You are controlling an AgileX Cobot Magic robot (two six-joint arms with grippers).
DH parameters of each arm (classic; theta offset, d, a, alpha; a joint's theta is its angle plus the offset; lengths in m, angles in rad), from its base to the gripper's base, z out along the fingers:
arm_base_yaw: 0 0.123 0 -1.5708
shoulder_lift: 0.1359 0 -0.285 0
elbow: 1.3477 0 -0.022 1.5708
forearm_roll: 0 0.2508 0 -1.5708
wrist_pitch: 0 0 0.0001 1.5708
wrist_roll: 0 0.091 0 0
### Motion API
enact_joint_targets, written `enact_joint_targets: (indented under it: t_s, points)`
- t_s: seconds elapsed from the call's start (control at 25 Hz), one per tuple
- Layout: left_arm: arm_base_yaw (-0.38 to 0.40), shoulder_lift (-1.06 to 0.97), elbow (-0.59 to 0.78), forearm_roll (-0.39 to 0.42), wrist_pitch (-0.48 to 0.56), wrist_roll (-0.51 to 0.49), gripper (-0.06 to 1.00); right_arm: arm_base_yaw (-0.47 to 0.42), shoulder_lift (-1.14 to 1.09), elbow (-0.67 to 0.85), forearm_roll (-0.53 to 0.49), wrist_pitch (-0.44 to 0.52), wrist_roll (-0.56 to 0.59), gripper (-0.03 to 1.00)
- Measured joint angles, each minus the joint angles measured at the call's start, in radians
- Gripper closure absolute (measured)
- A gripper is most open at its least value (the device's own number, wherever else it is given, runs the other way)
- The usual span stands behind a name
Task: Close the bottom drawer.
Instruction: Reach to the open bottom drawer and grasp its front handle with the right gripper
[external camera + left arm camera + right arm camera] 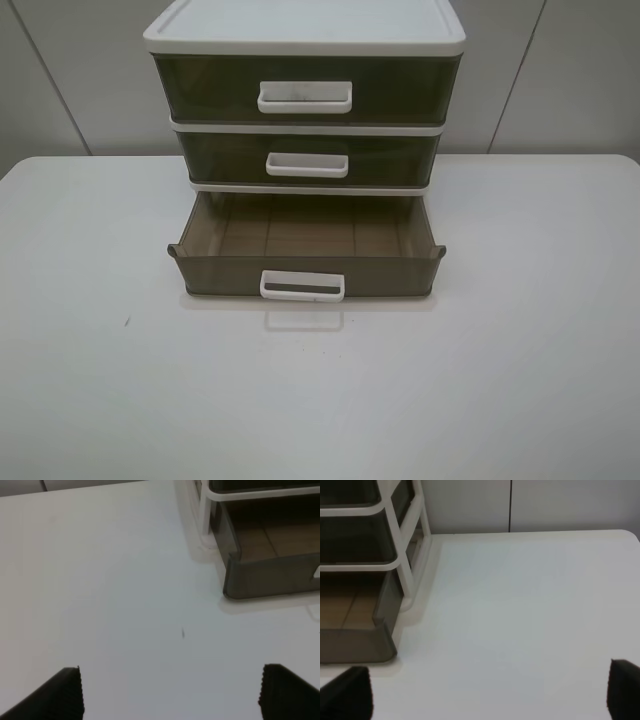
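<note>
The bottom drawer of the white-framed three-drawer unit is pulled out toward the table's front and is empty. It is smoky olive-brown with a white loop handle. The middle and top drawers are shut. No gripper shows in the exterior high view. In the left wrist view my left gripper is open over bare table, apart from the drawer's corner. In the right wrist view my right gripper is open, beside the drawer's other corner and not touching it.
The unit stands at the back middle of a white table. A grey panelled wall rises behind it. A small dark speck lies on the table at the left; it also shows in the left wrist view.
</note>
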Motion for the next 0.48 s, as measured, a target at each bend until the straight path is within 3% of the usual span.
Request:
enact_joint_targets:
  t_s: [0.48]
  points:
    - [0.000, 0.000, 0.000, 0.000, 0.000, 0.000, 0.23, 0.000, 0.000, 0.000, 0.000, 0.000, 0.000, 0.15]
